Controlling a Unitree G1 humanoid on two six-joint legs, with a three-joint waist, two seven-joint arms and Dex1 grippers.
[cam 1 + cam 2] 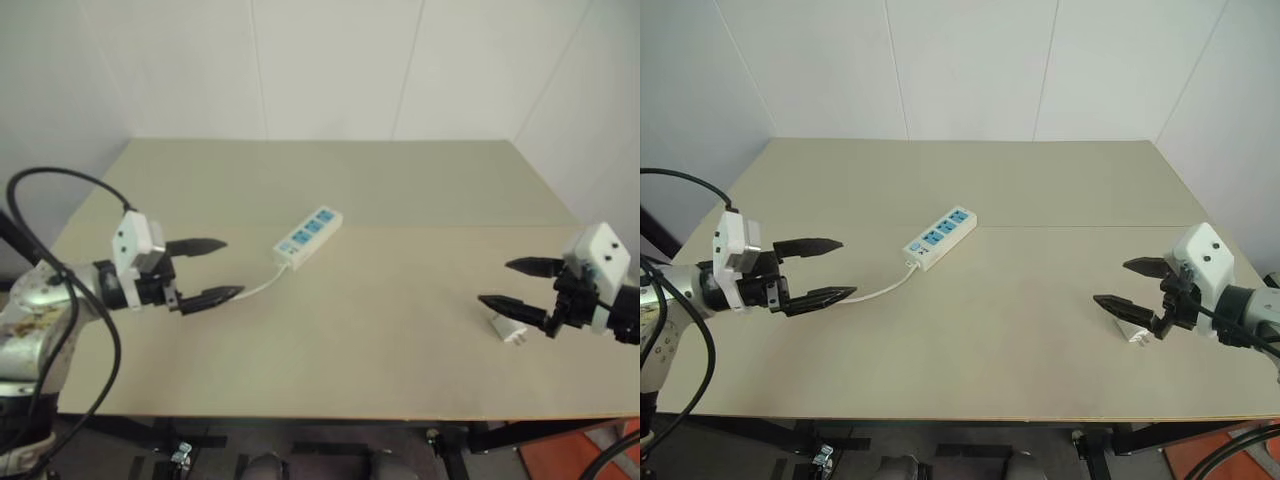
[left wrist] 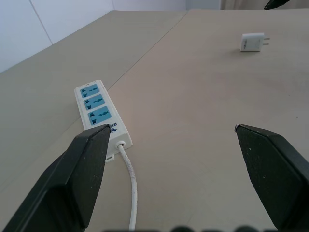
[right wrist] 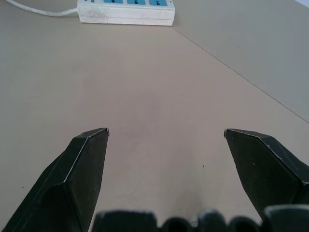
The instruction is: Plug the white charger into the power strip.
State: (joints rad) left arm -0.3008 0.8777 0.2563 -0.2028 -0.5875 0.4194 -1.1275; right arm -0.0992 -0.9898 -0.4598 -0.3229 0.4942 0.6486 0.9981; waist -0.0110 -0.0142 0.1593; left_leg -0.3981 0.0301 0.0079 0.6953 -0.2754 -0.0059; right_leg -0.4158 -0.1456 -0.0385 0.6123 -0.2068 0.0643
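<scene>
- The power strip [image 1: 308,237] is seen lying flat near the middle of the beige desk [image 1: 400,190], set at a slant, with its three blue socket faces turned upward.
- A thin white cord [image 1: 257,288] is seen leaving the nearer end of the strip and running toward the left side of the desk.
- The white charger [image 1: 510,331] is found on the desk surface at the right side, well apart from the power strip, and it is not plugged into any socket.
- In the left wrist view the charger [image 2: 252,41] is shown lying on its side, with its metal prongs pointing sideways along the desk.
- The left gripper [image 1: 210,270] is held above the desk to the left of the strip, near the cord; its two black fingers [image 1: 196,245] are spread wide and nothing is grasped between them.
- The right gripper [image 1: 522,284] is held above the right edge of the desk, just beside the charger; its fingers [image 1: 515,308] are also spread wide and released, and nothing is grasped.
- In the head views the lower finger of the right gripper is seen partly in front of the charger; whether it touches the charger cannot be told.
- The power strip [image 3: 126,10] also appears in the right wrist view, far beyond the spread fingers [image 3: 82,169].
</scene>
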